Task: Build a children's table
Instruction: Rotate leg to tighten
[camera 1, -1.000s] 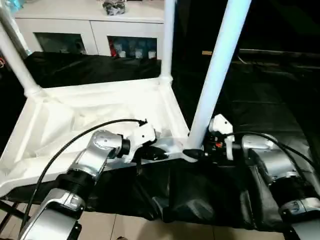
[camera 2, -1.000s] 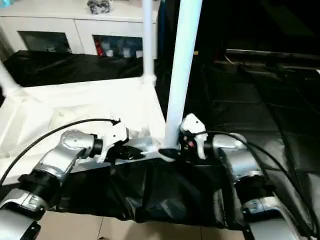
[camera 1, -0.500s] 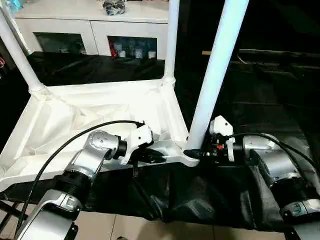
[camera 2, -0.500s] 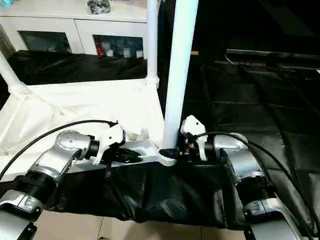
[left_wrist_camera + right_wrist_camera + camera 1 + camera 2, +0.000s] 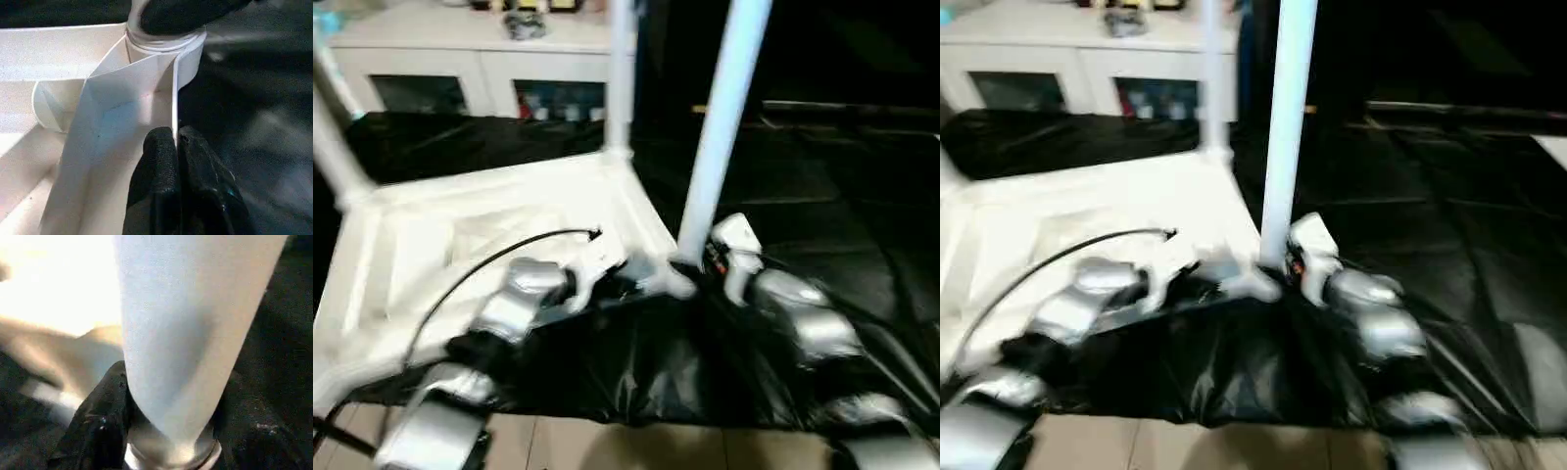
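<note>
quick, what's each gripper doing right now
Left gripper: closed, pinching the thin side wall of the tabletop.
Right gripper: closed around the base of the near leg.

Near corner: a white leg (image 5: 720,122) rises from the tabletop (image 5: 499,230), blocking passage there.
Far edge: two more legs, probably upright.
Right side: open black-covered bench (image 5: 842,196).
Behind: white cabinet (image 5: 470,59).

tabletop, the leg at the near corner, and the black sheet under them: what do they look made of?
Tabletop: probably moulded plastic, white and matt, with thin ribs and walls round the corner socket.
Leg: likely the same plastic, a smooth white tapered tube with a soft sheen.
Black sheet: thin film or coated cloth, glossy, creased and draping over the edge.
</note>
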### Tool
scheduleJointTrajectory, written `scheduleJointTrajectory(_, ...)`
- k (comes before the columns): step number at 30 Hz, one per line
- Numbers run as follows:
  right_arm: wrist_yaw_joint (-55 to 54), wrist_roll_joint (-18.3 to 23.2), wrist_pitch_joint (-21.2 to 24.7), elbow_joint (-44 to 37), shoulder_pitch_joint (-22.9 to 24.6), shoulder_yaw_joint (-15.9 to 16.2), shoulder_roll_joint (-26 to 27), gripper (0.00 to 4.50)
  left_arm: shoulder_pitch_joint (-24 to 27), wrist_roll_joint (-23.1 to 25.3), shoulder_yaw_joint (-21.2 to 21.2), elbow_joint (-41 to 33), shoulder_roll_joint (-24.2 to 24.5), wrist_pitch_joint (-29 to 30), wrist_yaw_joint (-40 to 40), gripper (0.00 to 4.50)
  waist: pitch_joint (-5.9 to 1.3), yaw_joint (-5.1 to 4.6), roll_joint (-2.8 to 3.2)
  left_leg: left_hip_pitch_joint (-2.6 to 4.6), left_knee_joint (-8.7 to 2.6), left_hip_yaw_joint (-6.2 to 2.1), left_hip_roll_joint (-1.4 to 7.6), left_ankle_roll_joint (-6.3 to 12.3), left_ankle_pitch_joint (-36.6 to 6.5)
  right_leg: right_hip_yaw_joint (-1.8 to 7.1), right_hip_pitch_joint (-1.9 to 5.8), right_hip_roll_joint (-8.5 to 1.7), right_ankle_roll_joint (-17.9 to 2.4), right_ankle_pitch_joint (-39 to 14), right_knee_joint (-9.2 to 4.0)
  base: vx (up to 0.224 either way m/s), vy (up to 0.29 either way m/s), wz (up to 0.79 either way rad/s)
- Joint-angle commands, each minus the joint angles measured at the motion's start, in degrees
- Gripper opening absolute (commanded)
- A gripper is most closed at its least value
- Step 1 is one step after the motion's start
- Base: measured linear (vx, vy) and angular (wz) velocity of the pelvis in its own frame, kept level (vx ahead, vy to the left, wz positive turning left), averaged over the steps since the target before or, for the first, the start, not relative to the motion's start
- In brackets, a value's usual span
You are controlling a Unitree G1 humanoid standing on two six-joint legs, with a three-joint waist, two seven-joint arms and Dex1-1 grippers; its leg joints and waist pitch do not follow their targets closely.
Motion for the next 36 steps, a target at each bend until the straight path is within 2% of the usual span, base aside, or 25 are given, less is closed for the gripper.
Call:
scheduleJointTrajectory(1,-3.17,-1.02,3.52,4.46,0.26,3.62,5.11,2.00,-2.81,-1.08,-0.59,-0.95,-4.71,-0.80,3.55,0.00,-2.63,-0.41,-0.36,1.23,-5.22,-1.62,1.37,-2.85,-24.49,1.85,0.61,-2.36,-9.19,-23.31,-5.88,0.000,0.000,0.00)
scheduleJointTrajectory(3,-4.95,-1.40,0.89,6.02,-1.31,3.63,6.71,2.00,-3.24,-0.82,-1.01,-0.62,-5.47,-1.26,3.91,0.00,-2.65,-0.56,-0.53,1.24,-4.98,-1.46,1.21,-1.92,-24.48,2.07,0.45,-2.47,-9.56,-22.92,-6.05,0.000,0.000,0.00)
scheduleJointTrajectory(6,-5.16,-1.66,-1.34,7.09,-2.50,3.69,7.48,2.00,-3.54,-0.37,-1.43,-0.29,-5.56,-1.77,3.69,0.00,-2.81,-0.62,-0.34,0.96,-4.95,-1.31,1.31,-0.84,-22.42,2.17,0.64,-2.43,-10.46,-19.55,-5.78,0.000,0.000,0.00)
scheduleJointTrajectory(7,-1.86,-0.56,-3.13,6.87,-2.96,3.05,7.10,2.55,-3.38,-0.28,-1.42,-0.42,-4.81,-2.29,2.68,0.00,-2.90,-0.55,-0.48,0.89,-4.87,-1.15,1.30,-0.34,-21.51,2.23,0.82,-2.44,-11.00,-17.74,-5.64,0.000,0.000,0.00)
scheduleJointTrajectory(12,3.28,1.50,-2.64,5.89,-3.02,1.62,4.99,3.03,-2.58,-0.52,-1.39,-0.96,-3.21,-4.12,-0.40,0.00,-3.09,-0.27,-0.62,0.51,-4.66,-0.89,1.33,1.92,-16.72,2.28,1.41,-2.42,-12.41,-13.00,-5.16,0.000,0.000,0.00)
scheduleJointTrajectory(15,10.99,1.74,-2.65,3.87,-1.54,3.23,0.54,3.25,-1.47,-1.27,-1.50,-2.17,-1.30,-4.99,-3.65,0.00,-3.29,-0.05,-0.63,0.39,-4.36,-0.74,1.35,3.21,-14.10,2.20,1.82,-2.40,-13.51,-9.66,-4.81,0.000,0.000,0.00)
scheduleJointTrajectory(17,14.19,1.56,-2.90,3.69,-1.13,3.73,-1.46,3.48,-0.99,-2.02,-1.26,-2.75,-0.70,-5.40,-5.31,0.00,-3.61,0.12,-0.56,0.15,-4.07,-0.71,1.46,4.36,-10.65,2.11,2.18,-2.41,-14.95,-4.32,-4.10,0.000,0.000,0.00)
scheduleJointTrajectory(19,17.95,1.10,-3.26,3.24,-0.59,4.37,-3.61,3.58,-0.55,-2.51,-1.16,-3.32,0.06,-5.79,-7.08,0.00,-3.63,0.22,-0.54,0.17,-3.95,-0.63,1.48,4.94,-9.00,2.09,2.14,-2.29,-15.73,-1.68,-3.82,0.000,0.000,0.00)
scheduleJointTrajectory(20,19.56,0.86,-3.21,3.01,-0.37,4.67,-4.59,3.64,-0.30,-2.82,-1.14,-3.62,0.39,-6.27,-8.17,0.00,-3.72,0.62,-0.55,0.27,-3.69,-0.45,1.50,5.97,-7.71,2.09,2.23,-2.21,-16.75,0.98,-3.55,0.000,0.000,0.00)
scheduleJointTrajectory(22,22.21,0.24,-3.51,2.57,-0.07,5.27,-6.68,3.69,0.18,-3.28,-1.16,-4.31,1.28,-6.20,-10.22,0.00,-3.71,1.12,-0.53,0.40,-3.63,-0.32,1.55,6.32,-7.21,2.06,2.17,-2.17,-16.89,1.45,-3.50,0.000,0.000,0.00)
scheduleJointTrajectory(25,25.18,-0.53,-4.55,2.23,0.10,6.06,-9.33,4.06,0.81,-3.91,-1.24,-5.15,2.59,-6.49,-13.22,0.00,-3.59,1.65,-0.52,0.47,-3.68,-0.25,1.71,5.89,-8.13,2.00,2.11,-2.12,-17.06,-0.09,-3.51,0.000,0.000,0.00)
scheduleJointTrajectory(26,26.92,-0.81,-5.52,2.17,0.08,6.42,-10.75,4.06,1.12,-4.33,-1.29,-5.58,3.39,-6.82,-15.02,0.00,-3.54,1.84,-0.51,0.54,-3.80,-0.27,1.80,5.19,-9.42,2.02,2.05,-2.21,-16.77,-2.20,-3.67,0.000,0.000,0.00)
scheduleJointTrajectory(27,27.43,-0.70,-5.57,2.21,-0.03,6.32,-11.15,4.06,1.19,-4.47,-1.25,-5.74,3.63,-6.66,-15.42,0.00,-3.49,1.80,-0.54,0.53,-3.81,-0.25,1.79,4.96,-9.73,2.06,2.01,-2.16,-16.64,-2.71,-3.70,0.000,0.000,0.00)
scheduleJointTrajectory(29,28.38,-0.30,-5.40,2.41,-0.42,5.83,-11.60,3.71,1.35,-4.76,-1.22,-6.20,4.09,-6.36,-16.43,0.00,-3.40,1.86,-0.38,0.61,-3.97,-0.32,1.82,4.15,-10.66,2.12,1.95,-2.12,-16.43,-3.83,-3.75,0.000,0.000,0.00)
scheduleJointTrajectory(31,29.03,-0.12,-5.55,2.51,-0.60,5.84,-11.92,3.71,1.61,-5.09,-1.31,-6.80,4.57,-6.12,-17.60,0.00,-3.47,1.89,-0.47,0.61,-3.96,-0.33,1.81,3.82,-10.52,2.15,1.99,-2.14,-16.36,-3.55,-3.70,0.000,0.000,0.00)
scheduleJointTrajectory(36,30.43,-0.15,-5.80,2.46,-0.57,6.75,-12.64,3.25,2.34,-5.52,-1.55,-7.89,5.78,-6.06,-20.29,0.00,-3.78,1.99,-0.41,0.51,-3.65,-0.29,1.77,4.78,-8.04,2.11,2.11,-2.07,-17.00,0.56,-3.18,0.000,0.000,0.00)
